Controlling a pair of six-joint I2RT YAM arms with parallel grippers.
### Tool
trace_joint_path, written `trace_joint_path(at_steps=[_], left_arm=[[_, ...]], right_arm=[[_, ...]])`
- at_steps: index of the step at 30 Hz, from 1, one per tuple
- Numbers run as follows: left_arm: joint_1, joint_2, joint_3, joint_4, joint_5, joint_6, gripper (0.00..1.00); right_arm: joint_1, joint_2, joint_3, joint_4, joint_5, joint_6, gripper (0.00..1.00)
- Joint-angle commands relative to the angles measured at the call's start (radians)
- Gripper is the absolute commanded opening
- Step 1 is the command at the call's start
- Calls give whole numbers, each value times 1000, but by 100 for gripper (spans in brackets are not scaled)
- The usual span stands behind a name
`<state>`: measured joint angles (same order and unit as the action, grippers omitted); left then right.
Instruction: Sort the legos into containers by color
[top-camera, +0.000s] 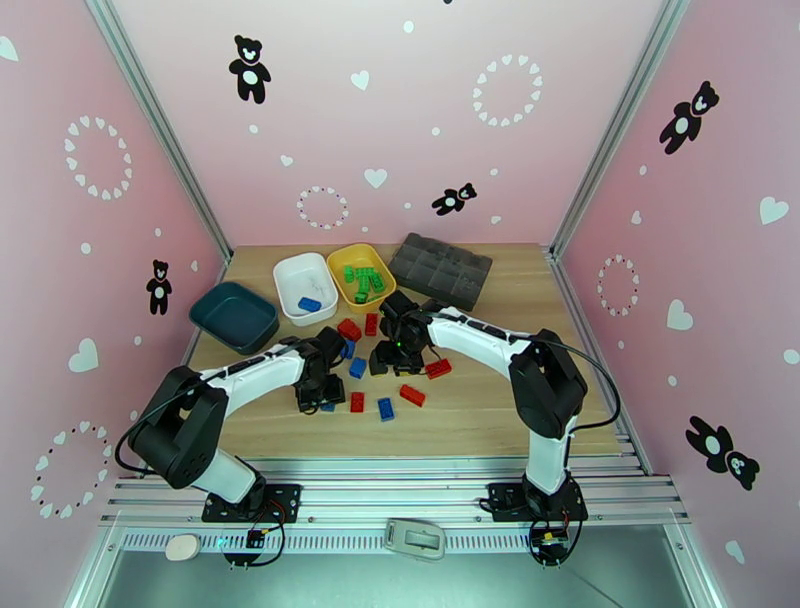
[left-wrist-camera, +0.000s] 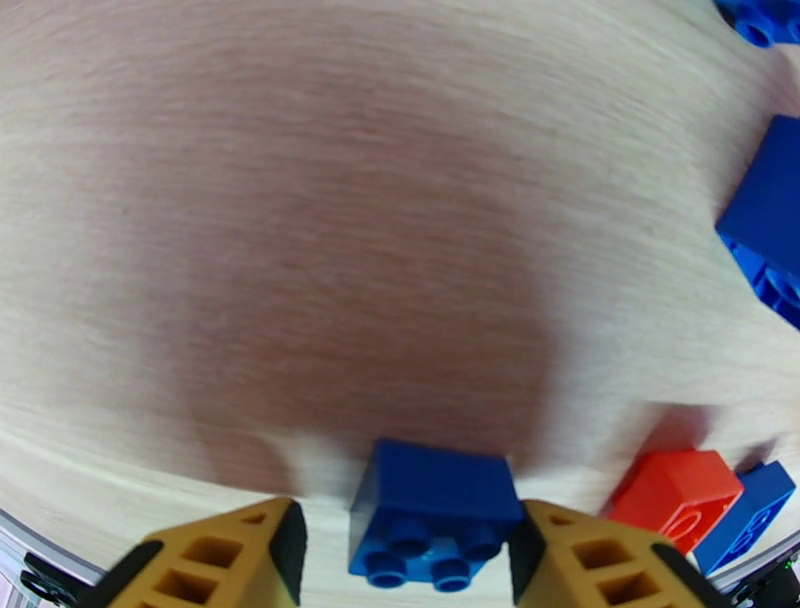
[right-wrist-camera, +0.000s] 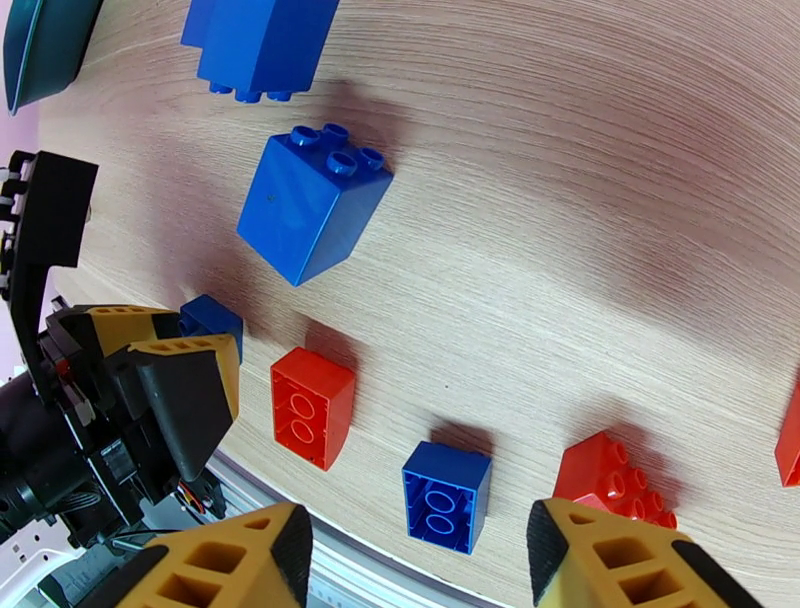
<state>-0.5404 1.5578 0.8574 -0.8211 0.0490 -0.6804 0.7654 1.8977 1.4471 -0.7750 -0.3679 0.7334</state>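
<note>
- straddling a small blue brick (left-wrist-camera: 435, 500), the left end effector (left-wrist-camera: 407, 545) is not clenched: its right pad meets the brick's side, while a strip of counter (left-wrist-camera: 300, 250) shows at the other pad. both fingers are cut off by the bottom edge of the left wrist view.
- from overhead, the end effector's dark body covers most of that brick, which sits near the counter's near edge.
- the right end effector (right-wrist-camera: 415, 545) is released, jaws wide, with nothing between them. another blue brick (right-wrist-camera: 447, 497) lies flat just ahead of the gap, apart from both fingers. the right finger partly hides a red studded brick (right-wrist-camera: 610, 480).
- the legos are glossy, hard, boxy plastic with round studs. the fingers are mustard-yellow and ribbed, with black pads. the counter is pale wood with fine grain.
- a taller blue brick (right-wrist-camera: 312, 205) lies on its side, and a red brick (right-wrist-camera: 313, 405) lies nearer the edge, its hollow underside showing. more red and blue bricks lie loose between the arms.
- the containers stand at the far left. the teal tray (top-camera: 235, 315) has a bare floor, the white tray (top-camera: 295, 275) holds one blue piece (top-camera: 309, 304), and the yellow tray (top-camera: 340, 255) holds green bricks (top-camera: 365, 280).
- a dark grey organizer box (top-camera: 440, 268) lies just beside the yellow tray.
- from overhead, the right wrist blocks whatever is on the counter beneath it.
</note>
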Motion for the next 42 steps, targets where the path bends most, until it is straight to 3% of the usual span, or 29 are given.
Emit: trace_joint_path(at_steps=[1,10,18,23,31,42], left_arm=[[-10,20,12,13,21,16,56],[-9,24,47,-16,25,23,38],[23,-18,202,-83,45,20,34],[117,-5,298,-87,104,34,34],[318,76,438,-70,214,63,34],[481,400,895,-197,196,124,35]], right_arm=[[6,-29,-1,-3,1,13,61],[7,-7,47,-26,-10,11,59],[7,42,160,-38,-51,-3,60],[6,94,249,-16,-97,0,63],[5,183,430,5,-144,-1,79],[-3,217,547,-109,-77,-51,82]])
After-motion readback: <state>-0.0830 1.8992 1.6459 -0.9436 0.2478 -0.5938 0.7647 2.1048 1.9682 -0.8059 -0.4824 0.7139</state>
